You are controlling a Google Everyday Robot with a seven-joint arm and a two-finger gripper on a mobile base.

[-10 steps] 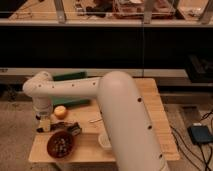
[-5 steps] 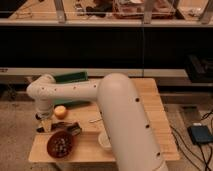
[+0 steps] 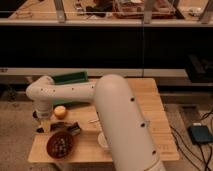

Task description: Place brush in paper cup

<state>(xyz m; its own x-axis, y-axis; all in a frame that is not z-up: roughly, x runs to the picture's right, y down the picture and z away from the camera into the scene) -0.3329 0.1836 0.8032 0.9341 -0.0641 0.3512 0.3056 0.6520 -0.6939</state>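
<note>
Hardly anything has moved since the earlier frames: the bend of the arm [image 3: 42, 92] has crept a touch to the right and down in my view, and the things on the tabletop [image 3: 150, 100] lie where they lay. From my station the arm fills the middle of the view. Its thick white upper part rises from the near edge and reaches left across the wood, then turns down at the left end.

The gripper [image 3: 46, 125] hangs low over the left part of the tabletop, just left of a small orange ball or fruit [image 3: 60, 111]. Whether the gripper is open or closed I cannot tell.

Just to the gripper's right lies a dark, slim shape that I take for the brush [image 3: 72, 129]. It rests flat on the wood, above the rim of the reddish-brown bowl [image 3: 60, 145] of dark bits. I cannot tell whether the gripper touches the brush.

The paper cup [image 3: 103, 141] stands near the front edge, right of the bowl and well apart from the brush. Only its left side shows, because the arm covers the rest.

A thin pale utensil [image 3: 94, 120] lies between the brush and the arm. An open green bin [image 3: 70, 78] sits at the far left edge. On the floor to the right there is a blue box [image 3: 200, 134] with cables.
</note>
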